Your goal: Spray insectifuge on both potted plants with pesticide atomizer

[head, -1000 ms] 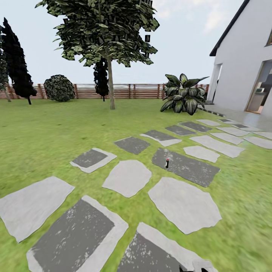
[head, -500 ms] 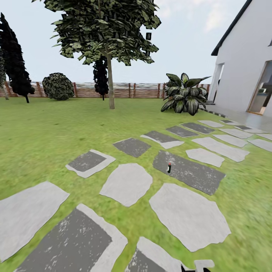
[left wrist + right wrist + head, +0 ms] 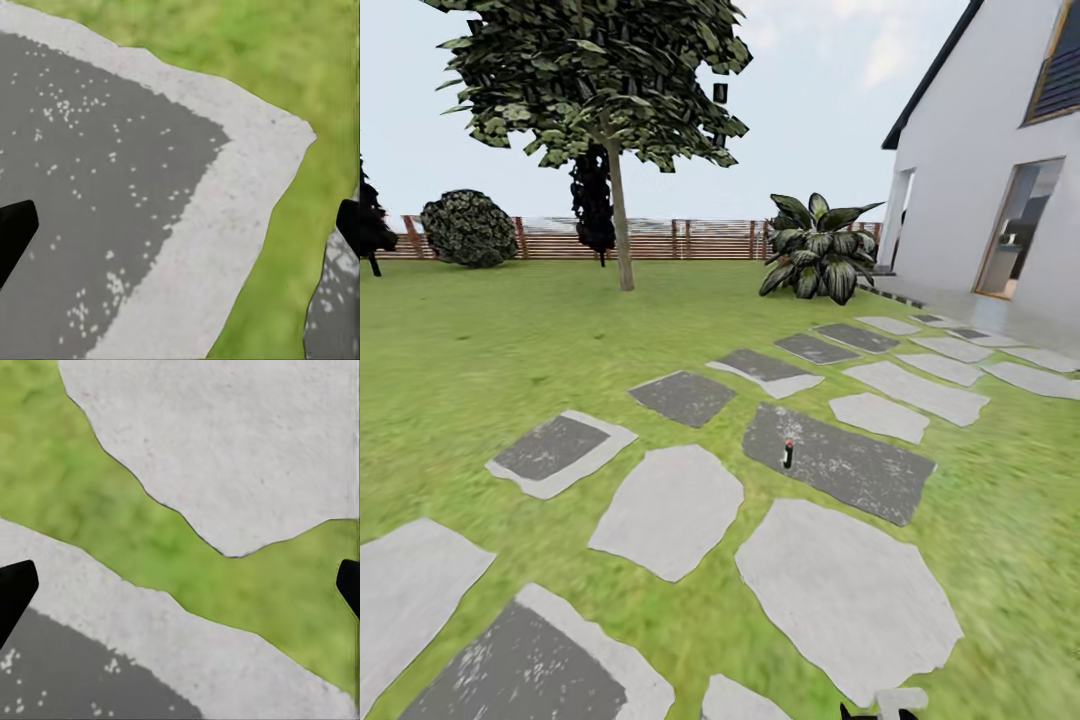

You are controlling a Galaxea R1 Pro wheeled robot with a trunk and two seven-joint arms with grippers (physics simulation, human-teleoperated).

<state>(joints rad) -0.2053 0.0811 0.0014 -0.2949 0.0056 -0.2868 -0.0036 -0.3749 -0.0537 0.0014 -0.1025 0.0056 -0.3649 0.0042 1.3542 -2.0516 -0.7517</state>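
Observation:
The pesticide atomizer [image 3: 788,453] stands upright on a dark stepping stone [image 3: 840,462] in the garden lawn [image 3: 480,360], a few stones ahead of me; it is small, dark and red-topped. The potted plants are out of view. My left gripper [image 3: 181,229] is open over a dark stone with a pale rim [image 3: 112,187], its black fingertips [image 3: 15,232] wide apart and nothing between them. Above a strip of grass between two pale stones [image 3: 240,450], my right gripper [image 3: 181,589] is also open and empty.
Stepping stones run from near me toward the white house [image 3: 1000,200] and its open doorway at the right. A large leafy plant [image 3: 815,262] grows by the house. A tree [image 3: 618,220], a round bush [image 3: 468,228] and a slat fence [image 3: 690,240] stand at the back.
The whole head view has shifted: the camera has moved forward and turned a little right. The atomizer stands on the same stone, now slightly nearer.

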